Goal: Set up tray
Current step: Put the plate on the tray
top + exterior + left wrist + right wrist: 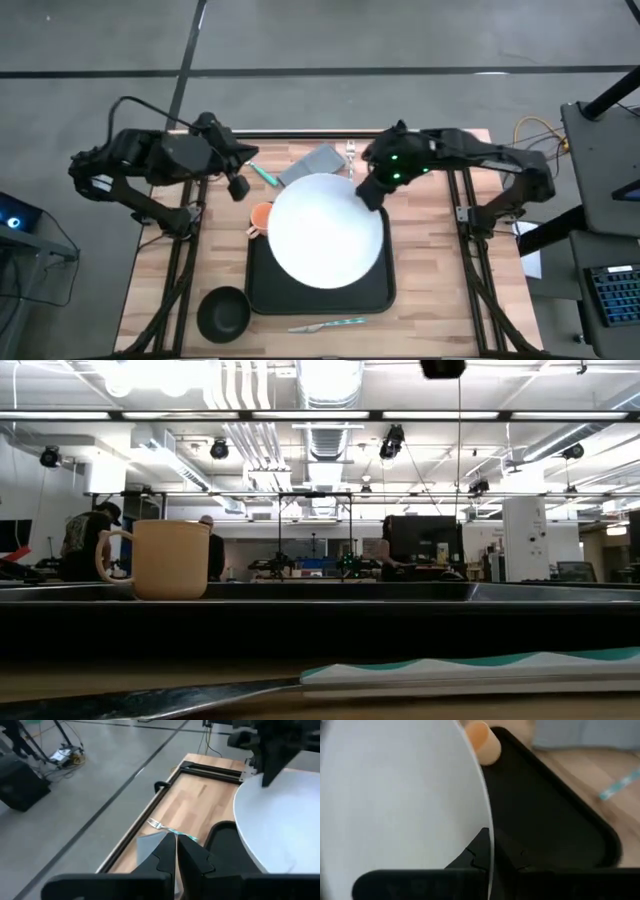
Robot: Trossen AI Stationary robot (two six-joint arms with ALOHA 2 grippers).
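Black tray (264,290) flat on the table (430,300), near its front edge. Right gripper (368,193) fingers pinching the rim of the white plate (325,230), held over the tray. Thin edge grip: risk of slipping and dropping askew onto the orange mug (260,216) close beside. Left gripper (238,187) fingers pressed together, empty, over the table.

Left arm: enters from the left side, elbow folded, forearm reaching inward. Left claw (238,186): fingers (192,855) pressed together, nothing between them, held off to the left, idle.

Right arm: enters from the right side, forearm stretched inward toward the centre, green lights on the wrist. Right claw (368,195): fingers (512,857) clamped on the edge of a thin disc.
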